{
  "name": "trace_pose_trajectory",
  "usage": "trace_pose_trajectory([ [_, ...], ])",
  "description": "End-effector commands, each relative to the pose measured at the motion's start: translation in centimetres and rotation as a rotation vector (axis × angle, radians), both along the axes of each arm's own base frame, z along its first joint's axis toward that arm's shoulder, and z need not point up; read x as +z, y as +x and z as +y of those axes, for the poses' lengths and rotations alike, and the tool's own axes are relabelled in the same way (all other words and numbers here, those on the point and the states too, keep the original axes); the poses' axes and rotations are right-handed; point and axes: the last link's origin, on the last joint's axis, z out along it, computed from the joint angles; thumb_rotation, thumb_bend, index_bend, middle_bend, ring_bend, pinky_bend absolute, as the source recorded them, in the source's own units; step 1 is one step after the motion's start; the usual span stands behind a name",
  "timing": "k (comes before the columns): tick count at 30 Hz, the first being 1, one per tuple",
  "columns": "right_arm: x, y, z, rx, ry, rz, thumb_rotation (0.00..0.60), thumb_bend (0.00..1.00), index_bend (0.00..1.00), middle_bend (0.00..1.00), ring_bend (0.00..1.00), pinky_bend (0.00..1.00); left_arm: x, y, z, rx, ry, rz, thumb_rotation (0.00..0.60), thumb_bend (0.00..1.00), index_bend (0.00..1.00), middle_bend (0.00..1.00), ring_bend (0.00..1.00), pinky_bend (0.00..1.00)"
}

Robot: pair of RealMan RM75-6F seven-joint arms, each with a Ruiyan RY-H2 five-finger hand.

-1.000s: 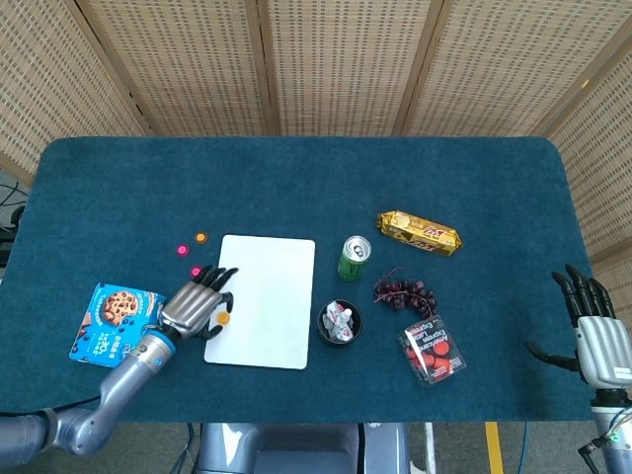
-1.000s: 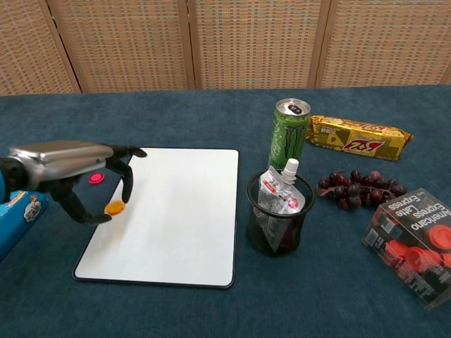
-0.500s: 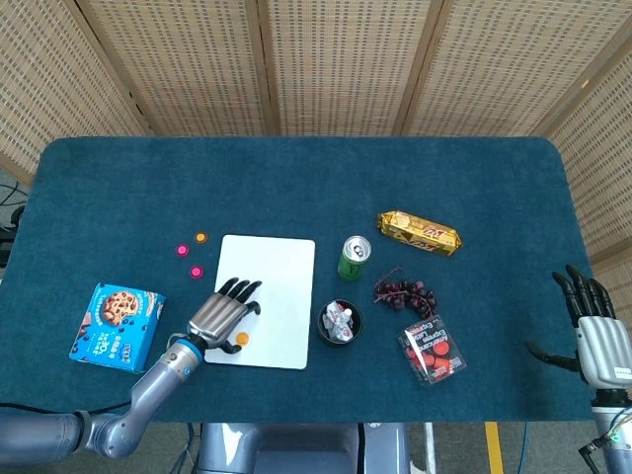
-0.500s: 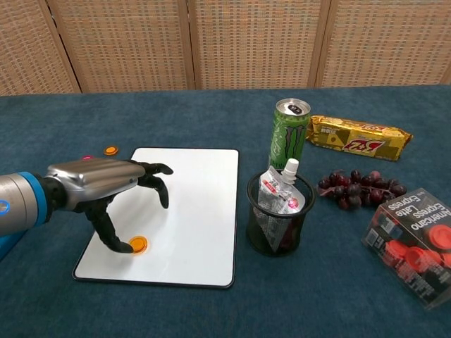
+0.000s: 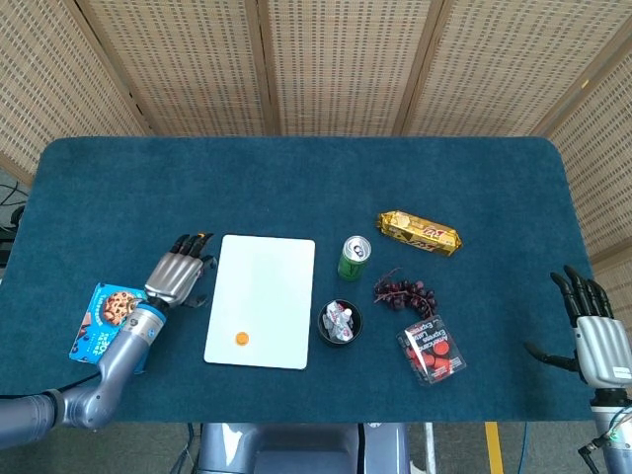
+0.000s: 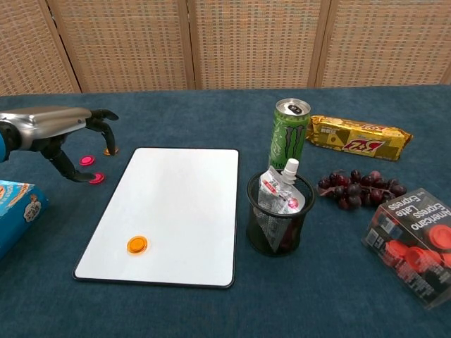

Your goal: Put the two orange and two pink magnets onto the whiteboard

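One orange magnet lies on the whiteboard; three magnets wait off its left edge.
We see our left hand hovering over the two pink magnets and the second orange magnet on the surface, fingers curled downward, gripping nothing. Our right hand rests at the near right, fingers spread and empty.
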Motion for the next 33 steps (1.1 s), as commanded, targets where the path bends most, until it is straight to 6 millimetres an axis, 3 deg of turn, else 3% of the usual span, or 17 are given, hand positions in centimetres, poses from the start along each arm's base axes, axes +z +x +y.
trace_pose_trajectory([
  [1, 0.0, 0.0, 0.0, -0.002, 0.001, -0.001, 0.6, 0.13, 0.0, 0.0, 0.0, 0.0, 0.6, -1.6, 1.6, 0.059, 0.017, -0.006, 0.6, 0.32, 0.39, 0.0, 0.0, 0.0],
  [10, 0.0, 0.0, 0.0, -0.01, 0.006, -0.002, 0.6, 0.13, 0.0, 0.0, 0.0, 0.0, -0.4, -3.3, 3.1, 0.121, 0.015, 0.008, 0.6, 0.32, 0.4, 0.0, 0.0, 0.0],
  [33, -0.1, 0.0, 0.0, -0.011, 0.01, -0.007, 0.6, 0.13, 0.0, 0.0, 0.0, 0.0, -2.1, -3.5, 3.8, 0.196, 0.007, 0.045, 0.6, 0.3, 0.4, 0.0, 0.0, 0.0],
])
